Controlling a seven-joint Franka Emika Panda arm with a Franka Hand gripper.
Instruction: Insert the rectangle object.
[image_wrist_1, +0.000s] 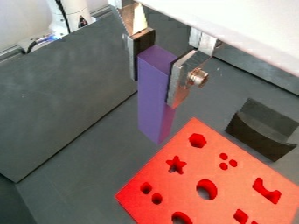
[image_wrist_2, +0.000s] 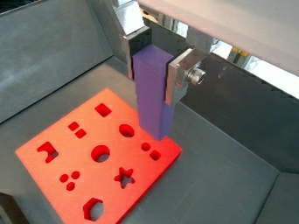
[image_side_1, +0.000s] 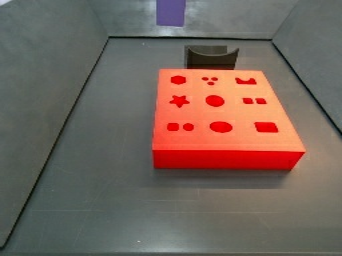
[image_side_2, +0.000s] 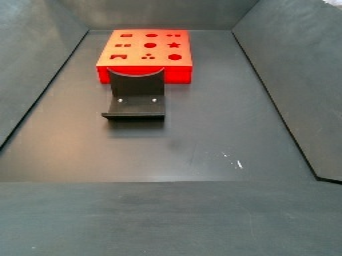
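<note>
Fig.: My gripper (image_wrist_1: 160, 63) rides high above the bin, w/ the long slim purple rectangular bar (image_wrist_1: 155, 94) clamped upright between my flat silver fingers (image_wrist_1: 184, 77); jaws are closed on its upper part, lower end hanging free. In a side view only the bar's bottom tip (image_side_1: 170, 11) shows at the far edge, well above and beyond the flat red block w/ shaped holes (image_side_1: 221, 118). Dark grey curved piece (image_side_1: 209, 53) sits just beyond that block's far side.

Handling (judgement): bar looks rigid, light, smooth-faced, prob. plastic, so it may slip or tilt under side load. Hold is on the narrow side faces near the top; that leaves enough free length to enter the rectangular hole (image_side_1: 266, 127), near-right on the block. Bar not yet over it.
</note>
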